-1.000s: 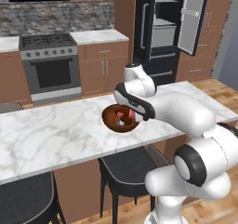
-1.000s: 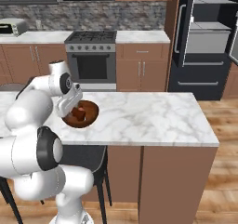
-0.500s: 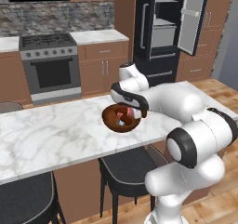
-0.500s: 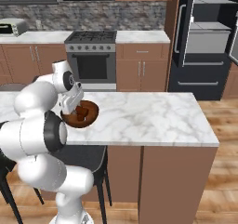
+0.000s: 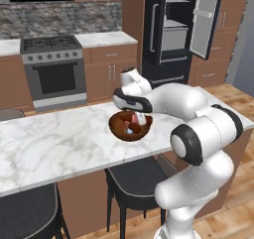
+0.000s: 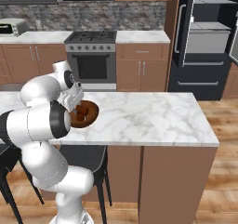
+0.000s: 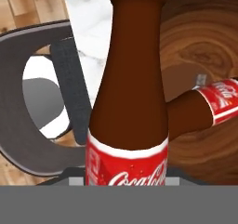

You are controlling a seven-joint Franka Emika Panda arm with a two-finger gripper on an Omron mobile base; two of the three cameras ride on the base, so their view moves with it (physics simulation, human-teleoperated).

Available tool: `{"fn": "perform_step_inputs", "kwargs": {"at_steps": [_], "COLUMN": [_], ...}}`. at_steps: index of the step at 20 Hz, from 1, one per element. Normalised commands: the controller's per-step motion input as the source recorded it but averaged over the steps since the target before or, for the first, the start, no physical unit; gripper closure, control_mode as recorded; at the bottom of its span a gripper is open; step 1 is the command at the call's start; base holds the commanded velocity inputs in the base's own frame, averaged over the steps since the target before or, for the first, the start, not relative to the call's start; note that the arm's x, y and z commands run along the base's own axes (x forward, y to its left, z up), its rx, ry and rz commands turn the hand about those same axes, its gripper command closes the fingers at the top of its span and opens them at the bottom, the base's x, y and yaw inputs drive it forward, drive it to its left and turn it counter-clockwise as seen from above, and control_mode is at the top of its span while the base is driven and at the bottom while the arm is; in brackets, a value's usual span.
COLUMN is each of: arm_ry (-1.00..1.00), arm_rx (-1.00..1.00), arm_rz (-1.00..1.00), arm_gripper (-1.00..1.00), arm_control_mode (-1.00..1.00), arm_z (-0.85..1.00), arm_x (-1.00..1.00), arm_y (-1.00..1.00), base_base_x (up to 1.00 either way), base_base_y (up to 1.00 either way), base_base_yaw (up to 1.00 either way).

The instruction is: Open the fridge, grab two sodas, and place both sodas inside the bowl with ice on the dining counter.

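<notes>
While the white arm bends down over the long white grey-veined marble dining counter [image 5: 64, 144], its two-finger gripper [image 5: 140, 120] hangs just above the round dark brown wooden bowl [image 5: 119, 129], which sits on the slab near the edge facing the robot. Two small dark brown cola bottles with red labels can be counted. One bottle [image 7: 129, 102] stands large and close before the hand camera, neck pointing away from the hand, red label at the lower end between the fingers; the gripper looks clenched on it, though the finger tips themselves are hidden behind the label and the grey band. The second bottle [image 7: 204, 104] lies on its side within the bowl's reddish-brown grained inside, its neck pointing toward the held one and its label toward the bowl's wall.

From the right base view the bowl [image 6: 91, 110] sits beside the arm's wrist, with dark shapes inside it that are too small to tell apart.

Behind the counter stands one tall black French-door fridge [image 5: 151, 39], both doors [image 5: 204, 20] swung open so the grey-white shelves show; in the right base view the fridge [image 6: 200, 42] rises at the far right. One steel range [image 5: 52, 69] sits among brown wooden cabinets [image 5: 106, 72]. Two dark round stools [image 5: 136, 176] are tucked under the counter's near side.
</notes>
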Motion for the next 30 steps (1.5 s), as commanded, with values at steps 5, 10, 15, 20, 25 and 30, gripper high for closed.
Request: {"fn": "perform_step_inputs", "kwargs": {"at_steps": [5,10,15,20,25,30], "arm_ry": [0.02,0.02,0.01,0.0,0.0,0.0], "arm_rx": [0.0,0.0,0.0,0.0,0.0,0.0], "arm_rz": [0.0,0.0,0.0,0.0,0.01,0.01], "arm_gripper": [1.0,1.0,1.0,1.0,1.0,-1.0], "arm_control_mode": [-1.0,-1.0,-1.0,-1.0,-1.0,-1.0], "arm_z": [-0.12,-0.2,-0.25,-0.23,-0.18,-0.19], "arm_x": [0.22,0.18,0.14,0.15,0.08,0.0], "arm_y": [0.08,0.05,0.0,0.0,0.0,0.0], "base_base_x": [0.0,0.0,0.0,0.0,0.0,0.0], "base_base_y": [0.0,0.0,0.0,0.0,0.0,0.0], "base_base_yaw": [0.0,0.0,0.0,0.0,0.0,0.0]}}
